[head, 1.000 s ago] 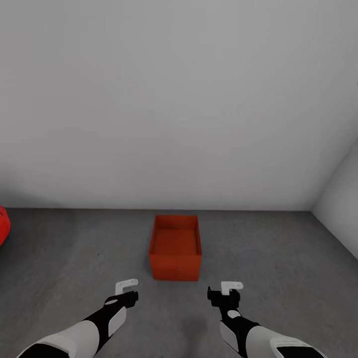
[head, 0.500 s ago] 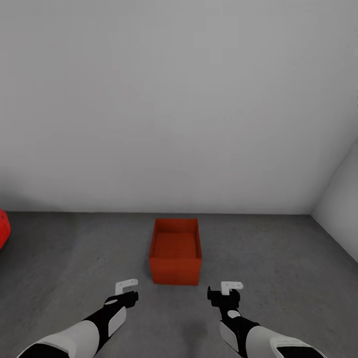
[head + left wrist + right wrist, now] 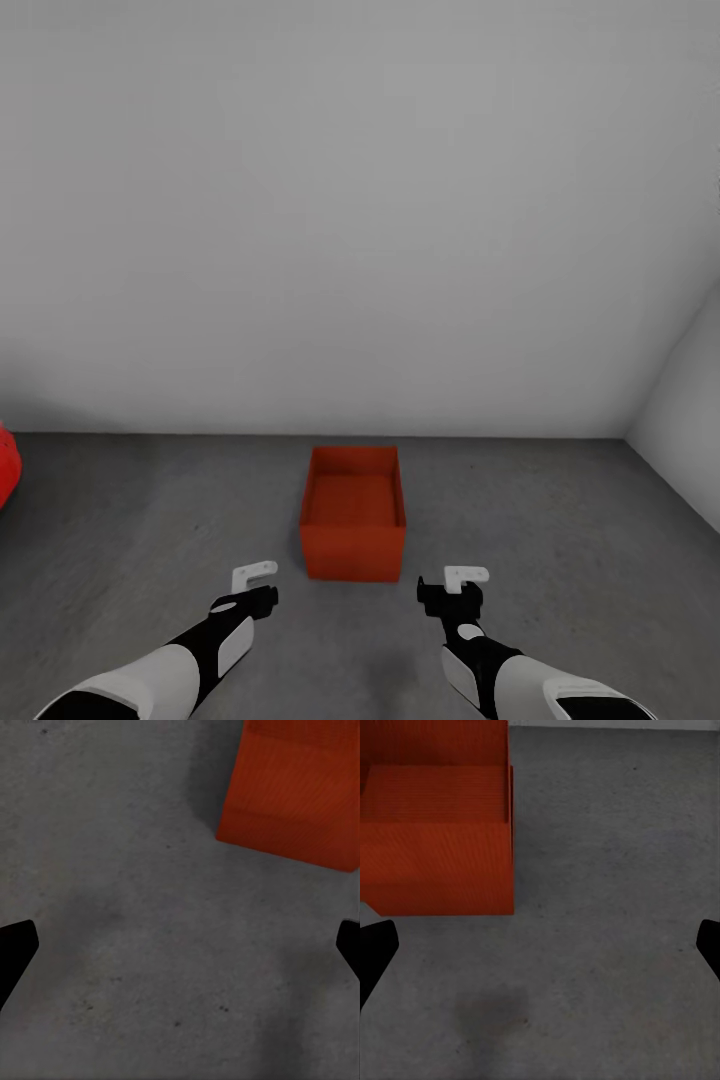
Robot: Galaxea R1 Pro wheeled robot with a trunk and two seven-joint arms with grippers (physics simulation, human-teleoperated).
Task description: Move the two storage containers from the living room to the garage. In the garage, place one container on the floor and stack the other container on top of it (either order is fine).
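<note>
Far left edge of head view: rounded red car body (image 3: 5, 460), partly cut off. Left end effector (image 3: 256, 583) hovers over the dark grey mottled concrete floor (image 3: 560, 520), fingers (image 3: 15, 952) spread wide, holding nothing. 1 red-orange rectangular open-top storage container (image 3: 353, 512) sits on the floor ahead, between both arms, near the pale grey wall (image 3: 360, 200). Right end effector (image 3: 455, 585) also wide, empty, container just ahead and to its left.
</note>
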